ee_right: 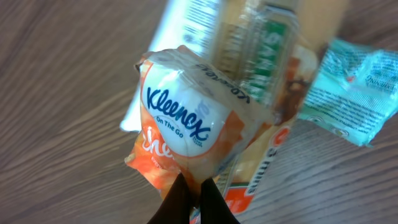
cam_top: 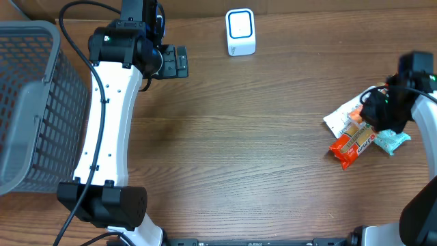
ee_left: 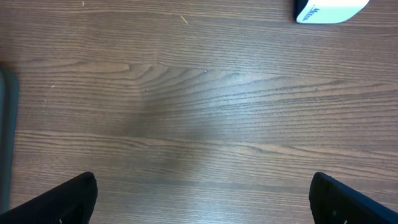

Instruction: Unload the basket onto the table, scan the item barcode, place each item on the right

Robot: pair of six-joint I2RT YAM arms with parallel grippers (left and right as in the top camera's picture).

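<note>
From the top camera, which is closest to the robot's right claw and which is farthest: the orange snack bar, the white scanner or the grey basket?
1. Orange snack bar: in the pile at the right side of the table, just beside the right gripper, which pinches a Kleenex pack.
2. White scanner: top middle of the table.
3. Grey basket: far left edge.

Orange-and-white Kleenex pack, crinkled wrapper, logo showing, white blue-windowed scanner standing well apart
</note>
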